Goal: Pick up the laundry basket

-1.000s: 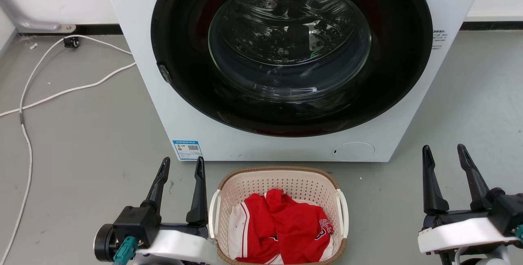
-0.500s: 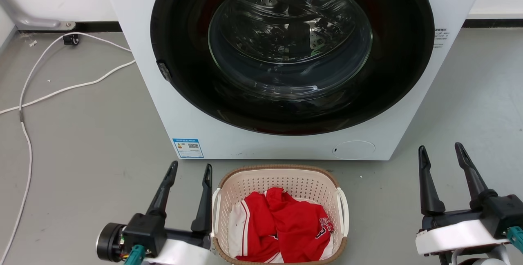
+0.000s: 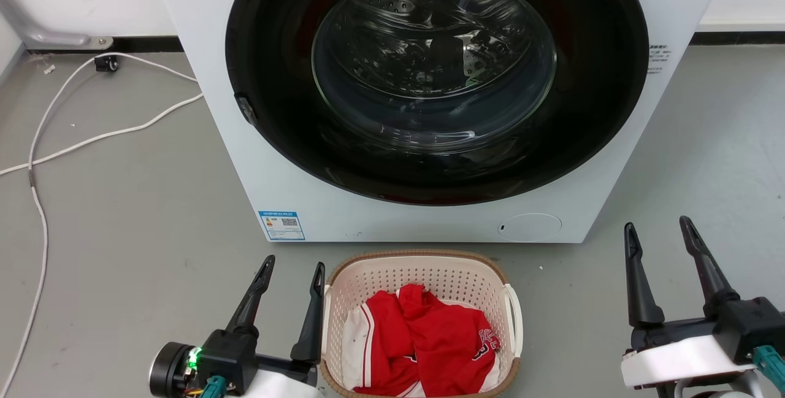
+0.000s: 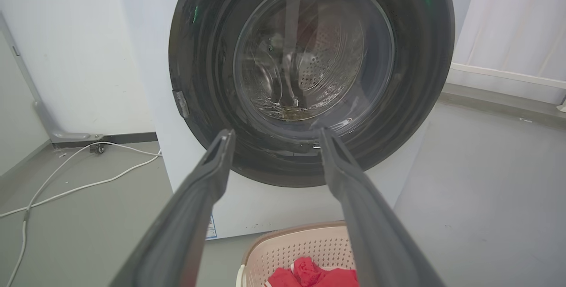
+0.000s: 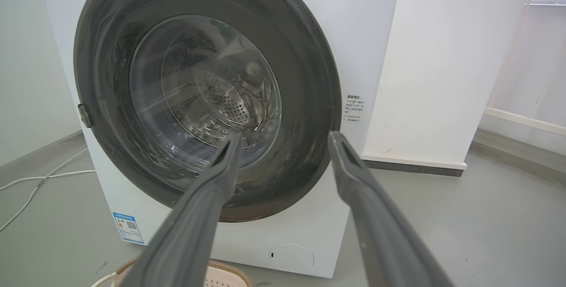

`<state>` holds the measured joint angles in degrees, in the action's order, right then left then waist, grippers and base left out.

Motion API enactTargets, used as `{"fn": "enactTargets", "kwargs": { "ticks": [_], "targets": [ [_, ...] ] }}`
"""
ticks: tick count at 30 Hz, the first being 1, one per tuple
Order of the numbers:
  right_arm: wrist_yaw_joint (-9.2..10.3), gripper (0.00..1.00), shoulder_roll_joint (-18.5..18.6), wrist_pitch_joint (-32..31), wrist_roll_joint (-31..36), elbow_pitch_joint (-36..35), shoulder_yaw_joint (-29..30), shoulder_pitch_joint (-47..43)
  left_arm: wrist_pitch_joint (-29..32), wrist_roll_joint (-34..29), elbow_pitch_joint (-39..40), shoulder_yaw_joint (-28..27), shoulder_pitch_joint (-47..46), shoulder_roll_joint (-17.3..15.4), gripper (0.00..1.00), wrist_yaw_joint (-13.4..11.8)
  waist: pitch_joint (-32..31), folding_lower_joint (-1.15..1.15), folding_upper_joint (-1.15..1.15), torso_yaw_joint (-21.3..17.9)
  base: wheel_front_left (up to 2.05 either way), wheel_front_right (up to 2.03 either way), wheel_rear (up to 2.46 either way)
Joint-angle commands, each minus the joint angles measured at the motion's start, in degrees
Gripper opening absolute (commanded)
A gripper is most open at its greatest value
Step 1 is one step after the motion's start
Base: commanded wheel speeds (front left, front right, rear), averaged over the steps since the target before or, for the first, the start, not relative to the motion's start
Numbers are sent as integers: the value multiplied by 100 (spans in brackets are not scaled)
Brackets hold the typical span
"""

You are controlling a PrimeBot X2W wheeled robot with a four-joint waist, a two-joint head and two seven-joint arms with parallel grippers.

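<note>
The laundry basket point(image 3: 423, 263), cream with a brown rim and white side handles, sits on the floor just in front of the washing machine, holding red and white clothes point(image 3: 429, 340). My left gripper point(image 3: 293, 266) is open, its inner finger right beside the basket's left handle. Farther right, my right gripper point(image 3: 656, 229) is open and stands well apart from the basket. The basket's far rim point(image 4: 292, 229) shows between the left gripper point(image 4: 274, 134) fingers in the left wrist view. A sliver of the rim point(image 5: 223, 265) shows below the right gripper point(image 5: 285, 139) in the right wrist view.
The white washing machine point(image 3: 392, 220) with its shut round dark door point(image 3: 435, 73) stands close behind the basket. A white cable point(image 3: 80, 140) runs across the grey floor at the left. A white wall column point(image 5: 437, 79) stands right of the machine.
My left gripper has moved right and closer to the basket's left handle. The right gripper has shifted slightly left. The basket has stayed in place.
</note>
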<state>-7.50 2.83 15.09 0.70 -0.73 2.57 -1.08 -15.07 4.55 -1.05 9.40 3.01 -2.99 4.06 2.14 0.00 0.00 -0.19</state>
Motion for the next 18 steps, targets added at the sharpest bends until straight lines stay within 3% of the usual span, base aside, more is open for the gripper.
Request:
{"fn": "enactTargets", "kwargs": {
  "ticks": [1, 8, 18],
  "targets": [
    [2, 100, 9, 12, 13, -3, -22, -44, -16, 12, -19, -28, 47, 6, 100, 33, -6, 0, 0, 1, 0, 0, 0],
    [2, 100, 8, 12, -327, 107, -45, -63, -16, 102, -28, -39, 81, 11, 100, 31, -20, 0, 0, -3, 0, 0, 0],
    [2, 100, 8, 12, -279, 118, -14, 25, -16, 147, -5, -50, 31, 12, 100, -21, 48, 0, 0, -1, 0, 0, 0]
  ]
}}
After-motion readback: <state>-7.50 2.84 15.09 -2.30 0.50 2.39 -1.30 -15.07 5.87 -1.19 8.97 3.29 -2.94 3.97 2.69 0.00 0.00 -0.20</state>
